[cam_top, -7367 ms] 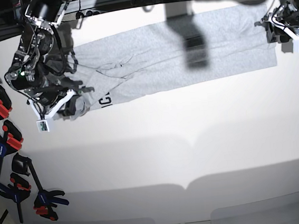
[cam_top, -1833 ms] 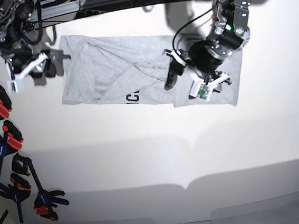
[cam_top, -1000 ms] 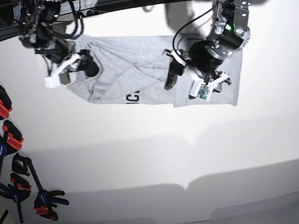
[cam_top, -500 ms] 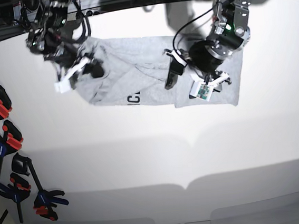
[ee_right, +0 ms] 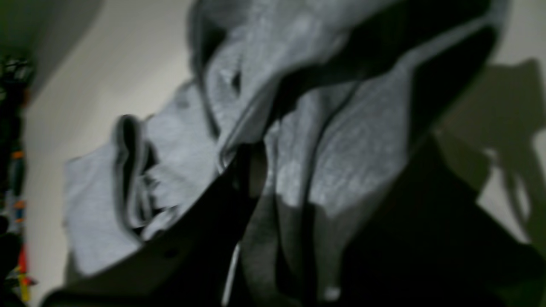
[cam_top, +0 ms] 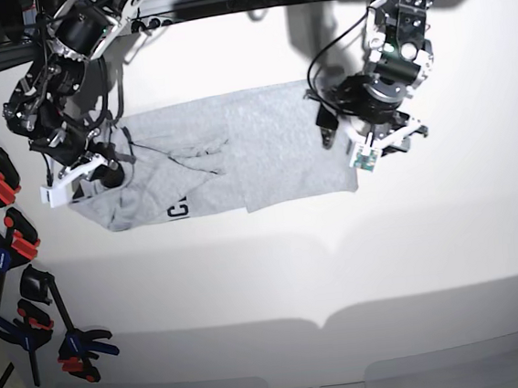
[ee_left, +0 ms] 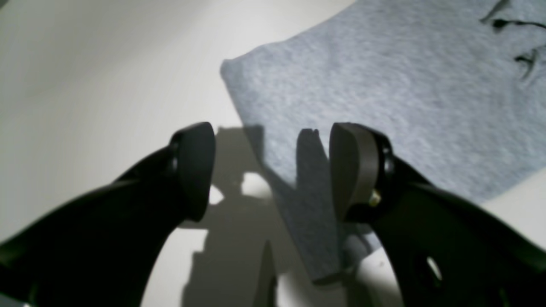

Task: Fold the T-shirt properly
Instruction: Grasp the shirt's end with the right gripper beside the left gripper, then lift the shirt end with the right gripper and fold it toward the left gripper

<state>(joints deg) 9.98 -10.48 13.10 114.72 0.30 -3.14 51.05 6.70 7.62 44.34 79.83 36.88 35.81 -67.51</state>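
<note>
the shirt [cam_top: 227,151] lay on the white table [cam_top: 340,269], toward its far side, spread between the two arms. in the base view its right portion lay flat and smooth, while its left portion was bunched and creased, with dark lettering showing at the near edge.

the left gripper [ee_left: 273,170] had its two dark fingers [ee_left: 354,170] spread wide apart, holding nothing. in the left wrist view a corner of the grey shirt [ee_left: 384,85] lay flat on the table just beyond and under the right-hand finger, and the fingers' shadows fell across cloth and table. a few dark marks showed on the cloth at the top right of that view. in the base view this gripper [cam_top: 369,142] sat at the shirt's right edge.

the right gripper [cam_top: 101,172] was at the shirt's crumpled left end in the base view. in the right wrist view, blurred and dark, folds of grey cloth [ee_right: 298,128] hung bunched right against the gripper [ee_right: 256,179], with a hem edge running across; the gripper looked pinched onto the cloth, a fold drawn in between its dark fingers.

a row of blue, red and black clamps [cam_top: 12,245] lay along the left edge of the table, well apart from the shirt.
</note>
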